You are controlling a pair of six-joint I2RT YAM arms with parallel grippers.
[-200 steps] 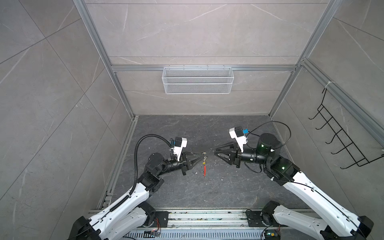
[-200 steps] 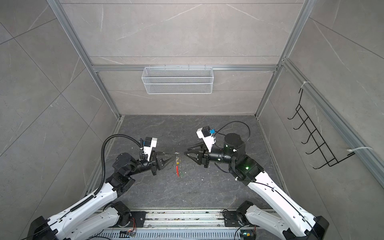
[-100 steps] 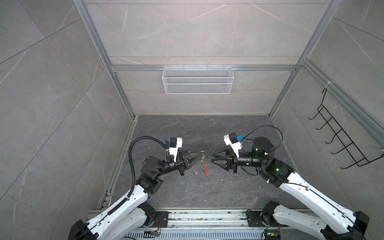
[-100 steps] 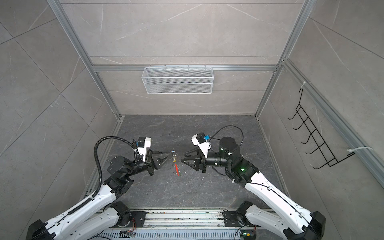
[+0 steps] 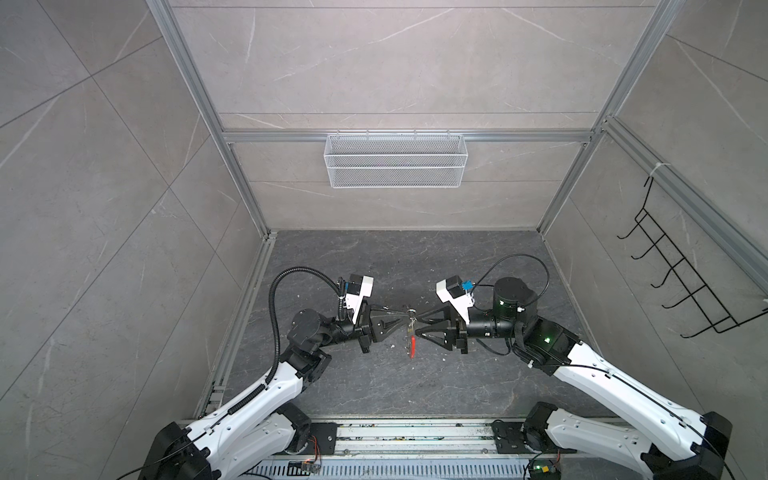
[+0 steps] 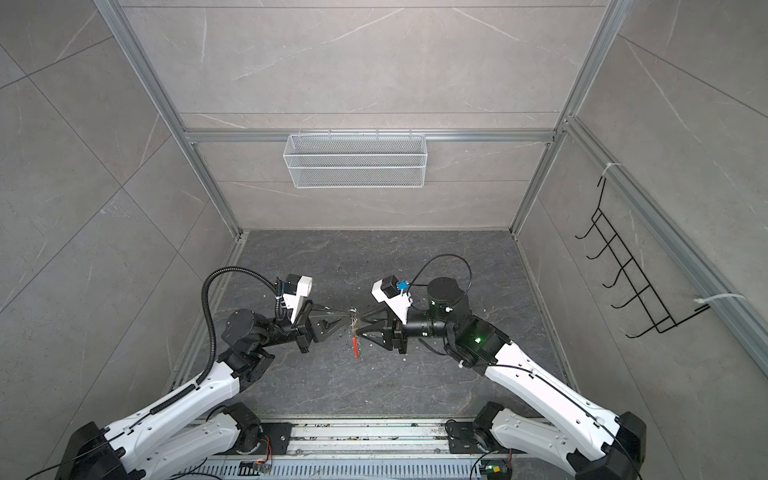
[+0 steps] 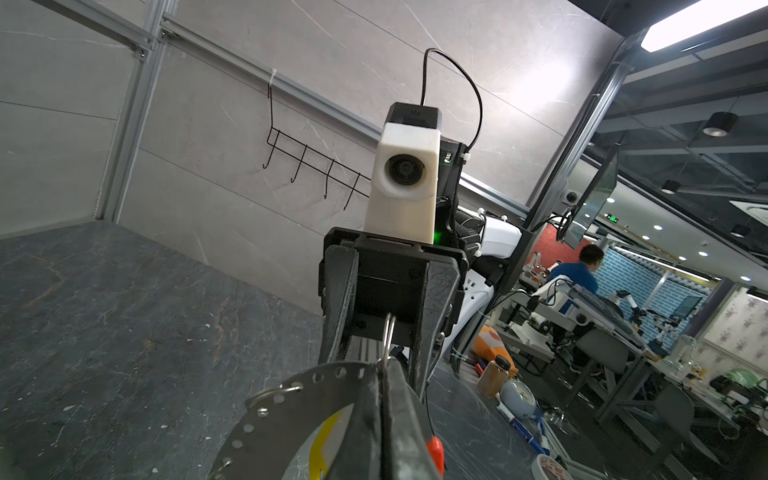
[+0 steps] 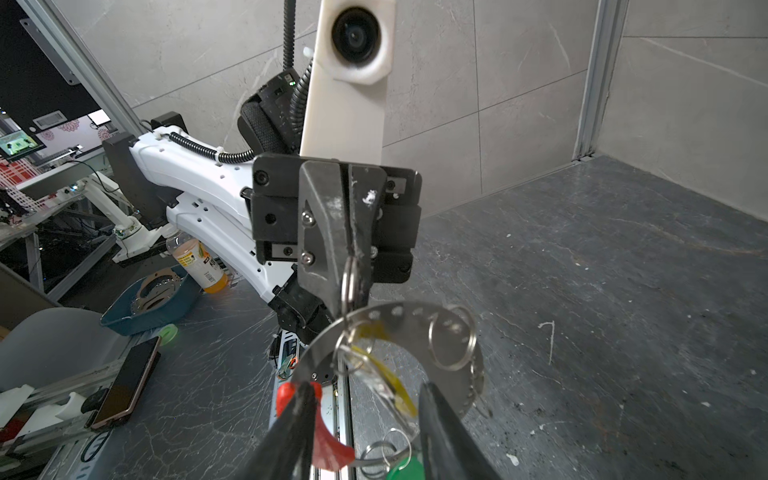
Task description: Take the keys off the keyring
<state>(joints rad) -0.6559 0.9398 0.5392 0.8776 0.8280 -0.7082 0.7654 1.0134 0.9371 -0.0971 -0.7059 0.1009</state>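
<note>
Above the middle of the desk (image 5: 415, 266), the left gripper (image 5: 403, 323) pinches the keyring (image 8: 411, 332) by its top edge. The band hangs downward, flat face toward the right gripper (image 5: 417, 328), whose parted jaws straddle the yellow key (image 8: 388, 384), itself slanting downward. The green key (image 8: 405, 469) dangles lowest.

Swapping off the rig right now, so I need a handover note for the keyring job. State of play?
The left pincer is shut on the keyring at its perforated edge, holding it in the air above the table.
The right pincer is open, jaws either side of the yellow key, gripping nothing.
The green key hangs lowest on a small ring, beside the red segment.
Done: ring lifted and presented.
Left: both keys to come off, probably yellow first.
</note>
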